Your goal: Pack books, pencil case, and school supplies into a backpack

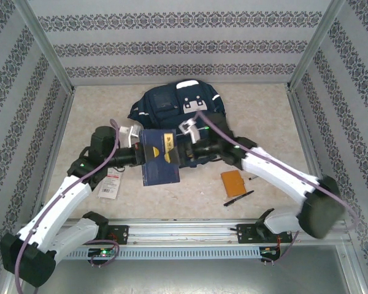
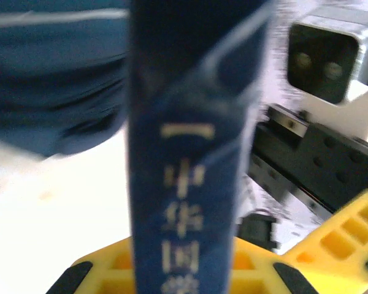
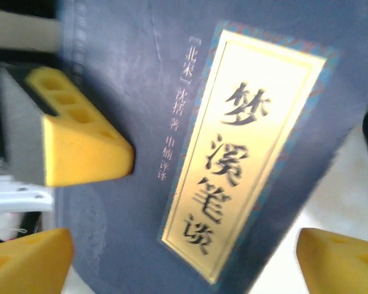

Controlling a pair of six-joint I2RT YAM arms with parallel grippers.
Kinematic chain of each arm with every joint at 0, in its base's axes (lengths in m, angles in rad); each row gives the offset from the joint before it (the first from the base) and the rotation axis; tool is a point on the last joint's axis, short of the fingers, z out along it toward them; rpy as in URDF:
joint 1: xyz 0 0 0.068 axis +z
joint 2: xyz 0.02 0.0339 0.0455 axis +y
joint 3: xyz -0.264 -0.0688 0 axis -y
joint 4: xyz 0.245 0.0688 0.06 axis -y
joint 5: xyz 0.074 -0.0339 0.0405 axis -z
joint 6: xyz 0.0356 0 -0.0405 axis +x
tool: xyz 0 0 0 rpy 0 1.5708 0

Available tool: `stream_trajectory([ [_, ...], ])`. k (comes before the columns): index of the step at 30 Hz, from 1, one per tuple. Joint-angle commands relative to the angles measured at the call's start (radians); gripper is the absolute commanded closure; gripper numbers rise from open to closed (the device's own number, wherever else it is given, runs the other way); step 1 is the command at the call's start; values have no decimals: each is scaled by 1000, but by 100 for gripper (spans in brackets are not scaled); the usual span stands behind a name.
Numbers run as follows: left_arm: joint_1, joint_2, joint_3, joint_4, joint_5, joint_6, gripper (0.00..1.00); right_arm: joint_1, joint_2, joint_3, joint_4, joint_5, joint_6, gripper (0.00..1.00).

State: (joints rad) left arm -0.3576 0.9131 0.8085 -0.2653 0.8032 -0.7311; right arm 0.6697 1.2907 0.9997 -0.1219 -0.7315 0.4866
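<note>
Two grippers met at one book above the table. The left gripper point(image 1: 137, 153) was clamped on the thin navy booklet point(image 1: 160, 162) at its left edge. In the left wrist view the cover stood edge-on between the yellow fingers point(image 2: 98, 275), held off the surface. The right gripper point(image 1: 185, 153) sat at the booklet's opposite edge with its jaws spread wide. In the right wrist view its fingertips point(image 3: 337, 260) flanked the cover and gripped nothing, facing the pale-yellow label strip point(image 3: 242, 153) with its black characters. So only the left arm appeared to carry the weight.

Just behind the booklet lay the navy backpack point(image 1: 168, 104), white front patch upward, at the far middle of the table point(image 1: 92, 116). Whether its mouth was open could not be told from above. To the left of the booklet, the white packet with red print point(image 1: 110, 182) lay flat beside the left arm. To the right lay a small orange rectangle point(image 1: 232, 182), with the black pen point(image 1: 239, 198) just in front of it.

By this layout, packing had barely begun. Nothing showed as being inside the bag, the booklet was lifted but not yet inserted, and the pen and packet waited on the table.
</note>
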Motion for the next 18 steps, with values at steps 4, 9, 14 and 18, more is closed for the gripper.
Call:
stream_trajectory([
  [4,7,33,53,291,302,-29,100,-67,-274,-196,224,-18,-120,2],
  [9,7,19,55,505,166,-193,100,-108,-398,-309,313,131,141,2],
  [14,7,22,83,538,-141,-247,100,92,-433,-379,552,492,549,2],
  [18,1,107,75,754,-200,-382,100,253,-406,-381,650,795,609,2],
])
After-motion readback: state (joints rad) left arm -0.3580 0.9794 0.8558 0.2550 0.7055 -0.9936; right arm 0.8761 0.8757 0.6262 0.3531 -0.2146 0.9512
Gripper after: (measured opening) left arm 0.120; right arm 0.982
